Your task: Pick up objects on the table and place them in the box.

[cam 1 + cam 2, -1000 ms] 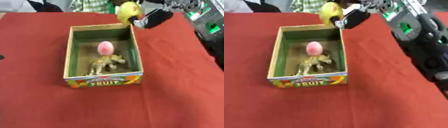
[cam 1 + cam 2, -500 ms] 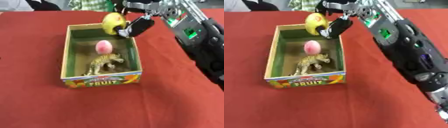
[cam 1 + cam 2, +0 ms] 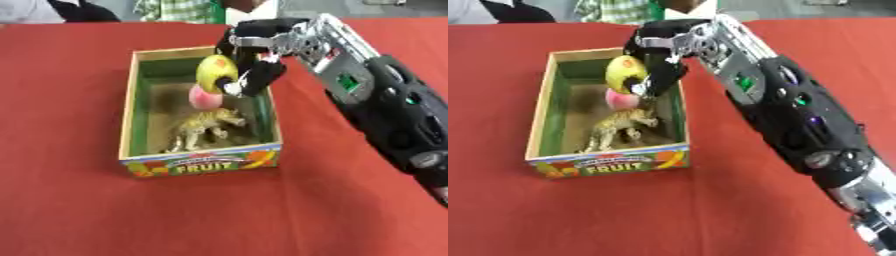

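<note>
The right hand (image 3: 254, 70), entering from four o'clock, is shown with its fingers curled round a yellow object (image 3: 216, 73), which is held above the far half of the box (image 3: 131, 107) and not yet released. Beneath it, inside the box, a pink ball (image 3: 204, 99) is seen at about twelve o'clock of a spotted animal figure (image 3: 206, 128); both lie on the box floor. The box, labelled FRUIT on its near wall, stands on the red surface (image 3: 79, 210). Two objects are thus judged already placed, and a third is judged near release; no loose object is visible elsewhere on the surface, so little appears to remain. The left hand appears in neither view. In the right eye view more of the right arm (image 3: 798, 120) is shown, down to the lower edge at five o'clock, whereas in the left eye view more of the pink ball shows beneath the yellow object.
</note>
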Motion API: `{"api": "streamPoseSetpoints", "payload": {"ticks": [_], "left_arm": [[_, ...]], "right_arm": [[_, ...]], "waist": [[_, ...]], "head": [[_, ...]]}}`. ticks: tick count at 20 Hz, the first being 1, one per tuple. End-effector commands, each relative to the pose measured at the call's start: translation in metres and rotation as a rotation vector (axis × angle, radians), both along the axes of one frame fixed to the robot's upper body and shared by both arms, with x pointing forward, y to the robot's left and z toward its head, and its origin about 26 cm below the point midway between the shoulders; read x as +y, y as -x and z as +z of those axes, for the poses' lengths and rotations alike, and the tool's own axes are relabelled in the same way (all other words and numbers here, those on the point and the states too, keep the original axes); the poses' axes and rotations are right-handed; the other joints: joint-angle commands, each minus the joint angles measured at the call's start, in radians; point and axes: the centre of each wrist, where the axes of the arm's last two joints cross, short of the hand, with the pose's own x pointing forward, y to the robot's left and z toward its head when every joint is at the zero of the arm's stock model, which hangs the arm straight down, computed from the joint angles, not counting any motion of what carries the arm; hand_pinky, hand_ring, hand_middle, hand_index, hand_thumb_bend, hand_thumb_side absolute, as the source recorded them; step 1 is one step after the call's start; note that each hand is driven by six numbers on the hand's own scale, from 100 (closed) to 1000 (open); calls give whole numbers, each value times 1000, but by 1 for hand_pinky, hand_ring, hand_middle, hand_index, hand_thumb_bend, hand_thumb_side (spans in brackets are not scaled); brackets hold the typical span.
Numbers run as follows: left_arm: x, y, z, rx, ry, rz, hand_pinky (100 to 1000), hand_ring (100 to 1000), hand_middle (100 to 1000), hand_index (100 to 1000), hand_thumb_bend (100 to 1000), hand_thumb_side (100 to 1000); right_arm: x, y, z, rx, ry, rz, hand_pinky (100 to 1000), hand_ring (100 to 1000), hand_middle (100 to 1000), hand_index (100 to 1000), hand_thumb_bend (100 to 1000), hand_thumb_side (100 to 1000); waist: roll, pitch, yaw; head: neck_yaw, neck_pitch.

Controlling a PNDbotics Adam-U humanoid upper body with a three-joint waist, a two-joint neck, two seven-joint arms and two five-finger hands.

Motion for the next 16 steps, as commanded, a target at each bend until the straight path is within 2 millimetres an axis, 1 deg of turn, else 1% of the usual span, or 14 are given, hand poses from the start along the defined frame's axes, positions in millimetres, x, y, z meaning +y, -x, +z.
{"api": "streamPoseSetpoints", "payload": {"ticks": [1,4,5,6,8,9,10,13,15,16], "left_arm": [[0,1,7,-23,-6,-7,489,653,681,706,100,810],[0,1,7,-23,-5,-6,490,653,681,706,100,810],[0,1,7,-22,-4,-6,490,653,681,706,100,810],[0,1,7,-22,-4,-6,490,653,681,706,100,810],[0,1,7,-22,-3,-5,490,653,681,706,100,810],[0,1,7,-22,-3,-5,489,653,681,706,100,810],[0,1,7,-22,-3,-5,490,654,681,706,100,811],[0,1,6,-20,-3,-5,490,654,681,706,100,810],[0,1,6,-20,-3,-4,490,654,681,706,100,810],[0,1,6,-19,-3,-4,490,654,681,706,100,810]], "right_arm": [[2,-2,11,4,32,7,799,828,667,792,100,768],[1,-5,12,24,55,17,812,853,716,821,100,963],[1,-6,12,29,57,14,816,862,732,832,100,1000],[0,-7,12,32,57,10,816,862,732,832,100,1000],[-1,-9,11,36,60,2,829,897,783,885,100,991],[-2,-10,11,40,63,1,834,907,800,902,122,981],[-2,-11,10,44,66,0,840,917,817,920,196,966],[-3,-13,9,52,74,1,847,927,832,934,338,940],[-4,-15,9,53,80,1,851,933,842,943,399,900],[-5,-15,9,53,82,2,851,932,842,943,395,902]], "waist": [[-1,-21,1],[-1,-22,1],[-2,-23,1],[-2,-23,1],[-2,-24,1],[-2,-24,1],[-3,-24,1],[-3,-25,0],[-3,-25,1],[-2,-25,1]], "head": [[-2,-6],[-2,-3],[-2,-3],[-2,-3],[-2,-3],[-3,-3],[-3,-2],[-3,-2],[-3,-2],[-3,-2]]}}
